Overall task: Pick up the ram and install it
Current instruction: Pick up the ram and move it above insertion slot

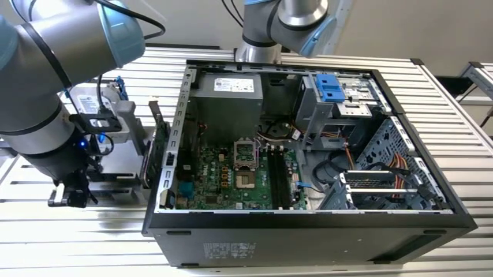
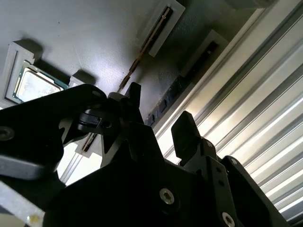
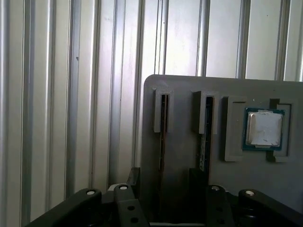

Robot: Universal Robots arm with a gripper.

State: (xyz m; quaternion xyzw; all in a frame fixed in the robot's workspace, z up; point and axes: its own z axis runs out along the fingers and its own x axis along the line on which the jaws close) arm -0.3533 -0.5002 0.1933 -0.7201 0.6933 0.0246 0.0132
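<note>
The fingers [image 2: 185, 132] are open low by the ram [image 3: 163, 135], holding nothing. The tray [image 3: 236, 86] is sitting at the computer case's [image 1: 308, 242] 9 o'clock.

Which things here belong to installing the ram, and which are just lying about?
Job:
ram, standing in the tray
end effector, open, at the ram
motherboard slots

Lying about:
second stick in the next tray slot
CPU
</note>
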